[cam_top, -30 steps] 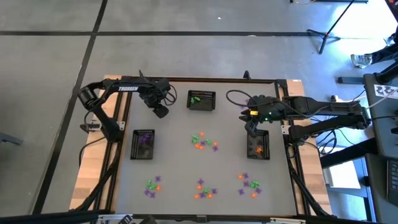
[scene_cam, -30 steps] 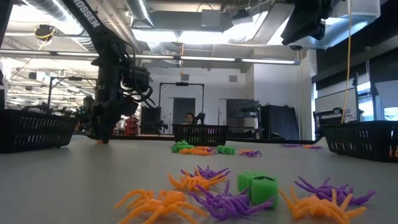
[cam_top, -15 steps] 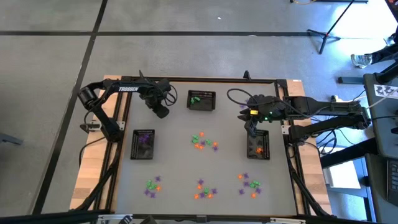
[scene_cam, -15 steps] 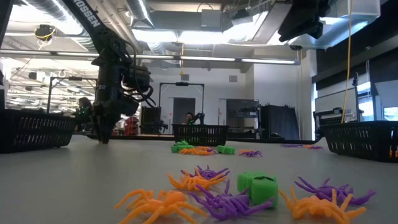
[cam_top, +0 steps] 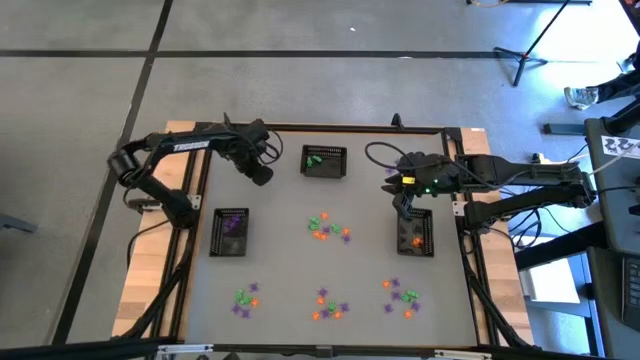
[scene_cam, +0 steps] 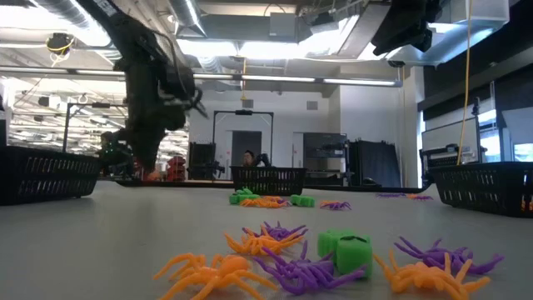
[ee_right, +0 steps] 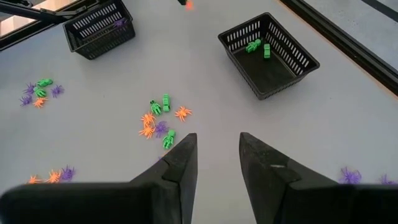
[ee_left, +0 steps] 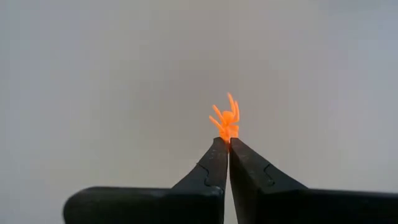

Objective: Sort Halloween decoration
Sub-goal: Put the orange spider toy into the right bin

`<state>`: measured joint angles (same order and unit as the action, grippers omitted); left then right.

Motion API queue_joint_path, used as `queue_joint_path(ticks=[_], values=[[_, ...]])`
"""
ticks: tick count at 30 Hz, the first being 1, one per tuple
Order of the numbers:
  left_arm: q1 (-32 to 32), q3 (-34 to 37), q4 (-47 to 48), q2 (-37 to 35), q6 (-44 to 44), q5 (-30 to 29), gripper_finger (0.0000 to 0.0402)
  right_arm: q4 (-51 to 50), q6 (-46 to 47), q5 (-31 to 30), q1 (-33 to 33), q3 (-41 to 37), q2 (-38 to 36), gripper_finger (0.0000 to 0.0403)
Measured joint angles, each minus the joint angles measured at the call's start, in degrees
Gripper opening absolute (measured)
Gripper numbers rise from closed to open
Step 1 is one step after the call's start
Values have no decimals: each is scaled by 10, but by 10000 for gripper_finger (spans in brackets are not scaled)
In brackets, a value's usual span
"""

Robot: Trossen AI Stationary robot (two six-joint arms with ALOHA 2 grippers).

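My left gripper [ee_left: 227, 142] is shut on a small orange spider trinket [ee_left: 227, 119] over the table's far left part [cam_top: 262, 176]; the low view shows it there too [scene_cam: 148, 173]. Piles of purple, green and orange Halloween decoration lie at the centre [cam_top: 327, 228] and along the near edge [cam_top: 245, 297] [cam_top: 328, 305] [cam_top: 400, 295]. My right gripper [ee_right: 217, 155] hangs open, with nothing between its fingers, high over the table beyond the right basket [cam_top: 416, 232]. My left gripper pinches the orange spider by its lower end [ee_left: 226, 134] between its two fingertips. The fingers come from above, pointing steeply down. The rest of the spider sticks out past the fingertips, just clear of the table.
Three black mesh baskets stand on the table: one at the far middle with green pieces [cam_top: 324, 160], one at the left with purple pieces [cam_top: 231, 232], one at the right with orange pieces. Bare table lies between the baskets and the piles.
My left gripper has shut on the orange spider and risen, lifting it off the table. The left arm's elbow has swung farther out from the table's left edge.
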<state>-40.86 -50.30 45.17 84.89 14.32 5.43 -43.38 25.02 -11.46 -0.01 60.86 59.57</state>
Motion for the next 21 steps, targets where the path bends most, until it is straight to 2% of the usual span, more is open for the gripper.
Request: queue_joint_path(ticks=[6,12,16,21], values=[[10,0,-19,-100,40,59,1,27,0,-26,0,0,0,118],[46,0,-121,-190,124,109,0,151,-28,-36,-2,0,14,118],[90,-1,-269,-219,179,119,0,249,-32,67,-32,0,50,118],[158,-1,-469,-223,186,93,0,364,3,181,-80,0,103,118]])
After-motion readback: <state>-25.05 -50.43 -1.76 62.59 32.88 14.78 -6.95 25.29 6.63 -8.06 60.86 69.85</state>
